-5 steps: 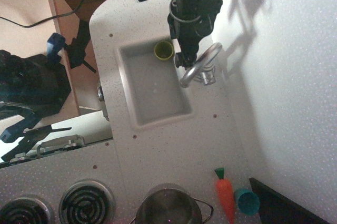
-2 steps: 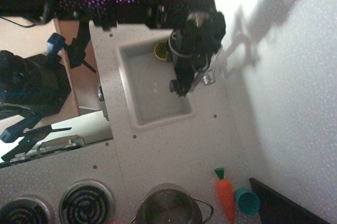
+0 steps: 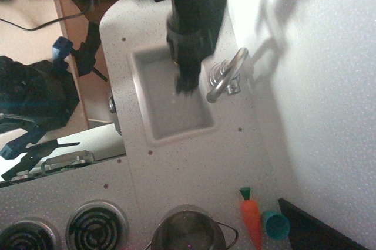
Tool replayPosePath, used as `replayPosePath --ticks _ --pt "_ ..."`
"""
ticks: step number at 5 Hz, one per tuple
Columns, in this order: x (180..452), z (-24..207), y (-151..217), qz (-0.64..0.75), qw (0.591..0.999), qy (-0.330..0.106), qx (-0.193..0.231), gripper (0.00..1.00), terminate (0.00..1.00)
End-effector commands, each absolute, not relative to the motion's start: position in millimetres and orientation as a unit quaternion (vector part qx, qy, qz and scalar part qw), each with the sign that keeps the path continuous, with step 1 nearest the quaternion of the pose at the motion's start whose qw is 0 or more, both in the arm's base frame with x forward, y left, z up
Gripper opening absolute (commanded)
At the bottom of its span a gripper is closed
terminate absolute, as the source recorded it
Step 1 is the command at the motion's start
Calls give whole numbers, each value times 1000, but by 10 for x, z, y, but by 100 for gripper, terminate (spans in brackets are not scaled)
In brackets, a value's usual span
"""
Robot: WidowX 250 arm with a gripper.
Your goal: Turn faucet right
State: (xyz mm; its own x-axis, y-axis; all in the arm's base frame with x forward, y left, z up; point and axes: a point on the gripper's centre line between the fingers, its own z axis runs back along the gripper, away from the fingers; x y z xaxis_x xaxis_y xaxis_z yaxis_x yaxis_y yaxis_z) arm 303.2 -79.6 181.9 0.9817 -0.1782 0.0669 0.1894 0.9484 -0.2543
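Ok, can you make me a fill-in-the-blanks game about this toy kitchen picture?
1. The silver faucet has its spout end at the edge of the ____.
2. The orange carrot lies next to a small ____ cup.
3. The steel pot stands at the ____ edge of the picture.
4. The black gripper hangs over the sink, to the ____ of the faucet in the picture.

Missing words: sink; teal; bottom; left

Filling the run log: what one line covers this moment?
end effector: over sink, state unclear | faucet: free, spout at sink edge
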Motion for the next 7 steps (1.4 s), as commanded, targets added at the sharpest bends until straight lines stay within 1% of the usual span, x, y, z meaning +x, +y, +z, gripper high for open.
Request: replayPosePath --ticks 1,2,3,4,5,6,7 --pt "3106 1812 -717 -98 957 -69 -264 100 0" --pt "3434 1769 -697 0 987 41 -159 100 0" --pt "3557 1834 -872 -16 997 73 -32 100 0" --pt "3570 1877 -878 8 998 57 5 100 0" --pt "3538 2056 -906 21 999 34 -10 100 0" --pt "3283 2174 -810 6 998 18 -62 100 0" --pt "2853 2542 -562 -86 982 -96 -136 100 0"
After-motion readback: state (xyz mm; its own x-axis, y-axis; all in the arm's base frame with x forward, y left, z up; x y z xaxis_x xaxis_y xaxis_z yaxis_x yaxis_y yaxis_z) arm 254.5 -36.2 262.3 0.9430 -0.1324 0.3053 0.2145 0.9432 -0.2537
